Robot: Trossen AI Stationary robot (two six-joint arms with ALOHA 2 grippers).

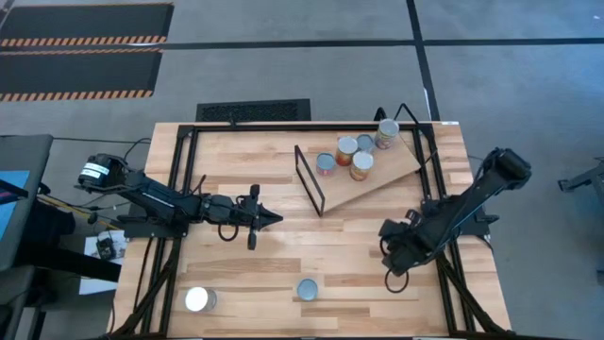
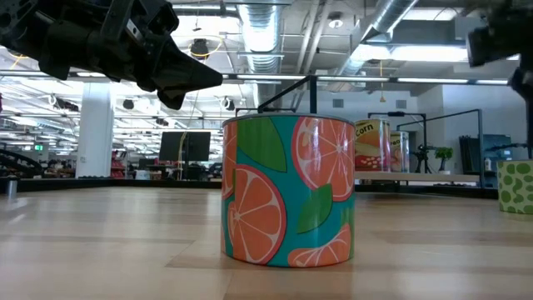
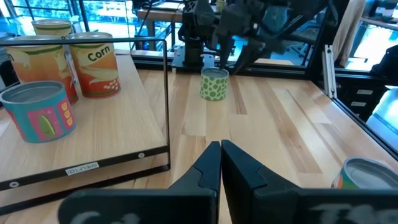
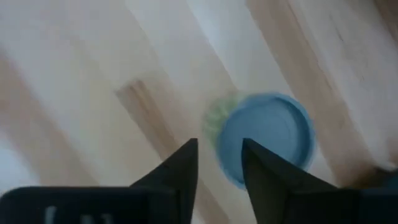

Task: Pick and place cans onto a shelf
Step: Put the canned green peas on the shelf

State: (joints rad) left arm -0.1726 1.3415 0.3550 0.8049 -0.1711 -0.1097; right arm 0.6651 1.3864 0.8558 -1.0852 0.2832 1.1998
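Several cans (image 1: 361,165) stand upright on the tilted light-wood shelf (image 1: 396,175), whose black wire frame (image 1: 310,179) is at its left end. A green dotted can with a blue top (image 4: 267,134) stands on the table; it also shows in the left wrist view (image 3: 214,84). My right gripper (image 4: 219,144) hovers just above it, fingers a little apart, touching nothing. An orange-and-teal can (image 2: 287,192) and a silver-topped can (image 1: 199,299) stand near the front edge. My left gripper (image 3: 220,144) is shut and empty at mid-table, pointing right.
The shelf's wire frame (image 3: 166,93) stands just ahead of my left gripper, on the far side. The table's black side rails (image 1: 444,189) run along both edges. Bare wood lies between the two grippers (image 1: 330,236).
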